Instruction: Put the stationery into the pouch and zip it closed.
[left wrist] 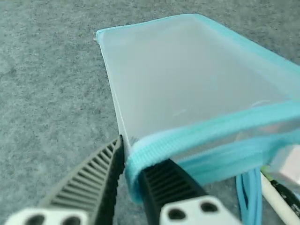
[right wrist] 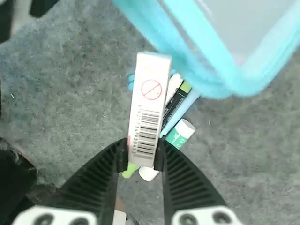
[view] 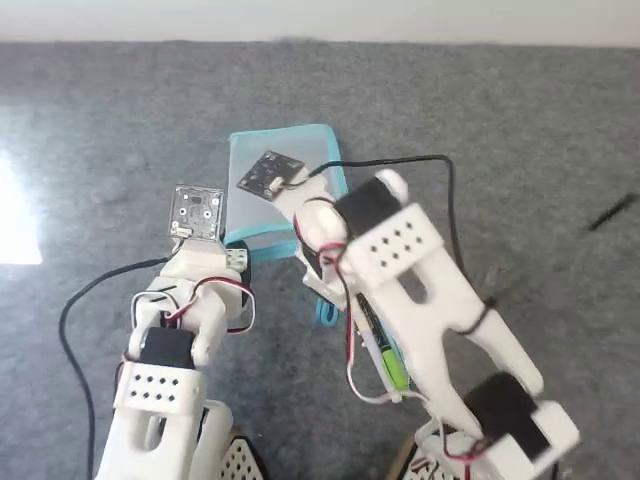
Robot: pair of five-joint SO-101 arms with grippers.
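**Hidden:** in the high view the arms and their wrist boards cover the near end of the pouch (view: 300,140). The pens (view: 396,370) show there along much of their length beside the right arm. The pouch mouth is cut off in both wrist views; it is probably open, but this is hard to confirm.

**Surface:** grey felt mat (view: 520,120), with a pale wall strip (view: 300,20) along its far edge.

**Left gripper** (left wrist: 132,161): clenched on the left corner of the pouch's teal zip edge.

**Pouch:** translucent with teal trim, at the centre of the mat, its zip end held up by the left gripper. Its long axis runs from the arms toward the wall, zip end nearest the arms.

**Right gripper** (right wrist: 140,157): grasping a white box (right wrist: 149,108) by one end. The box lies in line with the fingers, its far end near the zip edge.

**Pens:** on the mat below the box, beside the zip end and roughly parallel to the box.
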